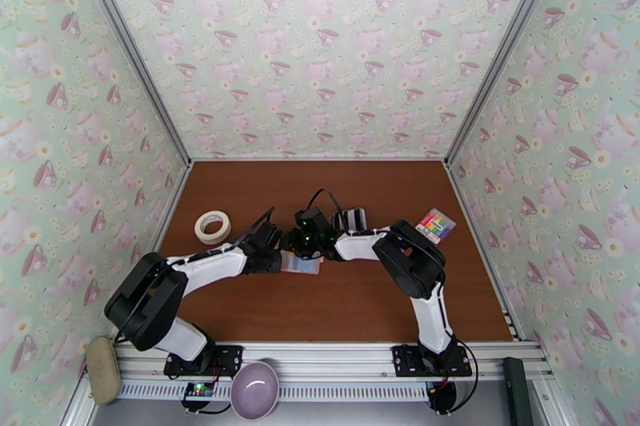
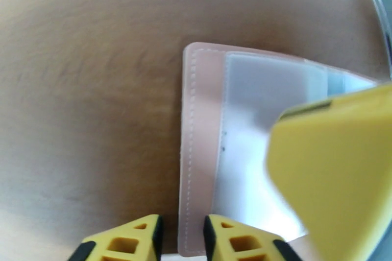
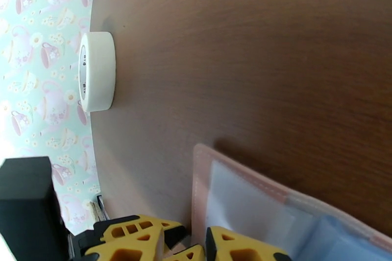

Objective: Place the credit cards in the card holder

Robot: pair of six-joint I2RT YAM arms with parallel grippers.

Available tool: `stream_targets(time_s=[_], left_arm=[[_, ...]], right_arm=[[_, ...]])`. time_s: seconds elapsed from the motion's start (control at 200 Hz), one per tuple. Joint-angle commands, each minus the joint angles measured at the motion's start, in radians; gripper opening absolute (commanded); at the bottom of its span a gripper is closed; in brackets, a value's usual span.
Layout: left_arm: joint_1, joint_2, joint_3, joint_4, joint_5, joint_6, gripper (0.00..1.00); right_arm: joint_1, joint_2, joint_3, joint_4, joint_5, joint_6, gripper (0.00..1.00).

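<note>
- My two arms bend inward and meet low over the middle of the smooth brown table (image 1: 360,308).
- The card holder (image 2: 201,134) lies open and flat there. It is soft pink with stitches and a see-through pocket.
- My left claw (image 2: 181,230) has its yellow fingers close beside the pink edge. I cannot tell if they pinch.
- My right claw (image 3: 183,240) looks narrow too. I cannot tell if it pinches.

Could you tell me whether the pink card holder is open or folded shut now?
Open. The card holder lies spread on the table, its pale clear-pocketed inside facing up within the stitched pink border.
</note>
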Motion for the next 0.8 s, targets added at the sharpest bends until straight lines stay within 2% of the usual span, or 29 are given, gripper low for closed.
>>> stream_targets(time_s=[0.0, 0.18, 0.406, 0.496, 0.586, 0.681, 0.791], left_arm=[[0.004, 0.031, -0.027, 0.036, 0.050, -0.015, 0.23], [0.003, -0.029, -0.062, 0.058, 0.080, -0.030, 0.23], [0.003, -0.110, -0.124, 0.087, 0.105, -0.072, 0.23], [0.002, -0.127, -0.140, 0.100, 0.110, -0.082, 0.23], [0.003, -0.130, -0.142, 0.100, 0.097, -0.080, 0.26], [0.004, -0.117, -0.132, 0.098, 0.090, -0.065, 0.29], [0.009, -0.094, -0.110, 0.096, 0.087, -0.051, 0.31]], right_arm=[[-0.012, -0.031, -0.009, -0.027, 0.013, -0.038, 0.33], [-0.030, -0.148, 0.031, -0.257, 0.100, -0.180, 0.35], [-0.061, -0.282, 0.029, -0.459, 0.216, -0.315, 0.36], [-0.085, -0.331, 0.024, -0.540, 0.278, -0.366, 0.40], [-0.111, -0.377, 0.033, -0.630, 0.365, -0.419, 0.46], [-0.124, -0.419, 0.068, -0.755, 0.532, -0.497, 0.51], [-0.157, -0.447, 0.087, -0.835, 0.626, -0.557, 0.55]])
